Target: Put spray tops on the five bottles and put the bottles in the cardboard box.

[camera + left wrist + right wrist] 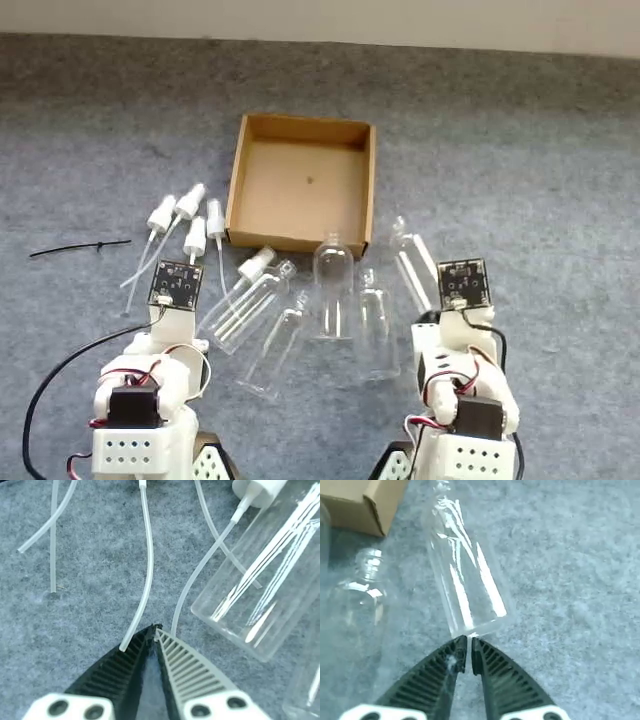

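Observation:
Five clear bottles lie on the grey carpet in front of the open cardboard box (238, 180), which holds nothing. One bottle (250, 305) is beside my left arm (175, 287); another (413, 262) is just ahead of my right arm (462, 285). Several white spray tops (188, 202) with long tubes lie left of the box. My left gripper (154, 629) is shut on nothing, its tips among the tubes (146, 570) and left of a bottle (265, 595). My right gripper (469, 641) is shut, its tips at the base of a bottle (465, 585).
A black cable tie (80, 248) lies at the far left. The remaining bottles (333, 285) sit between the two arms. The box corner (360, 505) and another bottle (360, 595) appear in the right wrist view. Bare carpet extends to the right.

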`<state>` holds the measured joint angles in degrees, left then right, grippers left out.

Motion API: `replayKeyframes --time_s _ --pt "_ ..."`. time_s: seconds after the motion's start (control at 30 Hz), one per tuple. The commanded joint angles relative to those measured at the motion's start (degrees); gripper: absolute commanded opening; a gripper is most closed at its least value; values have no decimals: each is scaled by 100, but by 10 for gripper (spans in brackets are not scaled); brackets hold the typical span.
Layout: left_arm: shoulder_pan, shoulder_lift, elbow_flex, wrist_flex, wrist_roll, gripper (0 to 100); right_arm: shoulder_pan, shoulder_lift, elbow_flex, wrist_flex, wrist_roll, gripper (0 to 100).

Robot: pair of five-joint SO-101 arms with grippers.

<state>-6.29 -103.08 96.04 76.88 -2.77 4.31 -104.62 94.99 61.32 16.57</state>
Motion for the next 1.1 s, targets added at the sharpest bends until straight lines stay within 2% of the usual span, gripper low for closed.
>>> replayKeyframes --time_s 0.0,0.2,0.3,0.43,0.5,0.67,0.8,0.87,1.07 --pt "40 -57 110 35 -9 6 119 -57 -549 75 220 10" --pt "40 -57 110 35 -9 6 -110 40 -1587 646 404 10" --pt "40 -57 110 35 -9 6 -303 734 -2088 699 404 11" --pt "40 -57 110 26 -9 6 -444 2738 -3292 716 404 17" --pt "31 -57 110 26 -9 6 -585 3987 -4207 884 404 55" --pt "31 -57 110 26 -9 6 -1490 6941 -6870 2149 440 206" --pt "31 -57 110 26 -9 6 -2141 8673 -8505 2615 413 249" --pt "31 -57 110 26 -9 6 -2237 9376 -9007 2624 396 252" --pt "31 -57 110 26 -9 6 -2237 10712 -9235 2404 404 253"
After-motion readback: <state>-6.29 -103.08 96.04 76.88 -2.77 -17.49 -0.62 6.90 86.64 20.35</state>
